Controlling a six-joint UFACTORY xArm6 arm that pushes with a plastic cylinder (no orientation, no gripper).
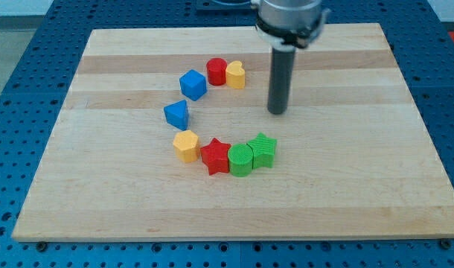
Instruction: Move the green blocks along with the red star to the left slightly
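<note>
A red star [215,155] lies low on the wooden board [346,186], touching a green round block [241,159] on its right. A green star [263,150] touches that round block's right side. My tip [277,112] is above and slightly right of the green star, apart from it by about a block's width. It touches no block.
A yellow hexagon block [186,145] touches the red star's left side. A blue triangular block [177,114] is above it. A blue cube [193,84], a red cylinder [216,71] and a yellow heart [235,74] sit near the view's top.
</note>
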